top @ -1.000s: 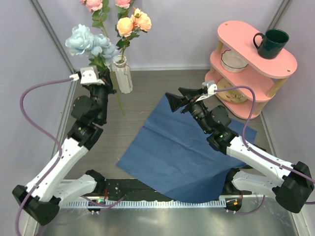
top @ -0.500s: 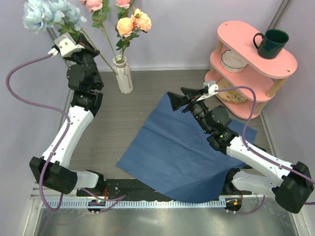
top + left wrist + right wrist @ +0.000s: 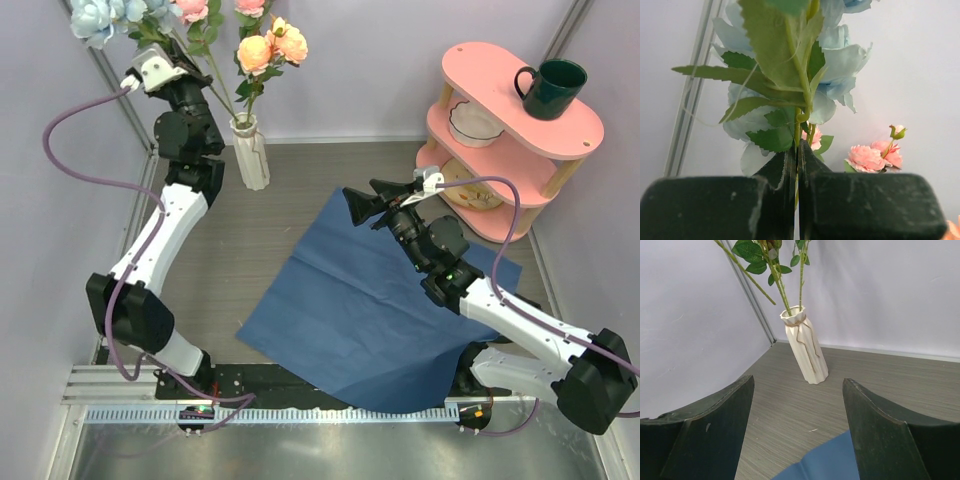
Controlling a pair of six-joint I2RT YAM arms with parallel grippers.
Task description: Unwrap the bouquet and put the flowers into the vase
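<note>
The cream ribbed vase [image 3: 250, 155] [image 3: 805, 347] stands at the back left and holds pink roses [image 3: 192, 10] and peach roses [image 3: 272, 45]. My left gripper [image 3: 172, 50] [image 3: 799, 145] is raised high to the vase's left, shut on the green stem [image 3: 799, 115] of the pale blue flower [image 3: 100, 15]. That stem slants down to the right, and its lower end [image 3: 772, 301] hangs just left of the vase's rim. The bouquet's blue paper wrap [image 3: 370, 300] lies spread flat on the table. My right gripper [image 3: 358, 205] [image 3: 798, 380] hovers open over the wrap's far corner, facing the vase.
A pink three-tier shelf [image 3: 520, 110] stands at the back right with a dark green mug [image 3: 550, 88] on top and a white bowl [image 3: 475, 122] below. A metal frame post [image 3: 110, 80] runs behind the left arm. Purple walls close in the back and sides.
My left arm lifted the blue flower from beside the vase up to the far left, then swung it right toward the vase. The right arm stayed still.
</note>
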